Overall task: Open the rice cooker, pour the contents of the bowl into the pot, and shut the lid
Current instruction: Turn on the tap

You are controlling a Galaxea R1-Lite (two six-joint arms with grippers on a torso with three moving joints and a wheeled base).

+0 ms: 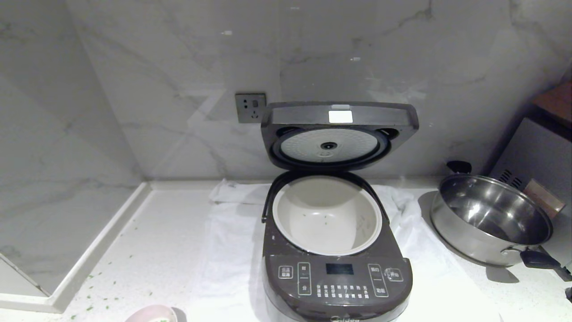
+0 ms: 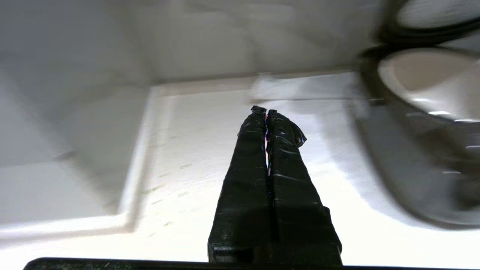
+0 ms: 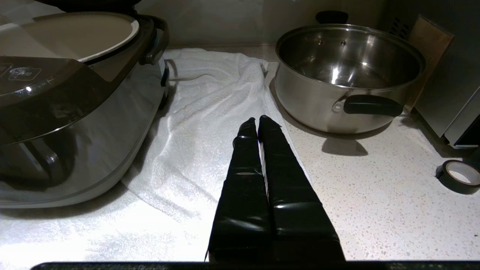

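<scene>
Left gripper (image 2: 266,111): fingers pressed together, nothing between them. It hangs above bare white countertop (image 2: 210,157), with the rice cooker (image 2: 412,157) off to one side and well apart from it. That view is smeared, so fine detail near the cooker can't be read.

Right gripper (image 3: 258,119): fingers also closed flat against each other, empty. It sits low over the edge of the white towel (image 3: 202,112), between the cooker body and the steel pan (image 3: 348,75), touching neither. A roll of black tape (image 3: 459,180) lies on the counter beyond the pan side.

Neither arm shows in the head view.

Rice cooker stands on the towel in the middle of the counter, front panel facing the robot. Lid (image 1: 339,134) is up, roughly upright against the marble wall, white inner plate facing forward. Pot (image 1: 327,214) is seated in the cooker, exposed; inside only a few green flecks, otherwise looks bare.

Bowl (image 1: 152,314): only its rim shows at the bottom edge of the head view, left of the cooker, on the counter. Contents can't be judged. Green bits (image 1: 111,286) scattered on the counter near it.

Wall socket (image 1: 250,108) just left of the raised lid.
</scene>
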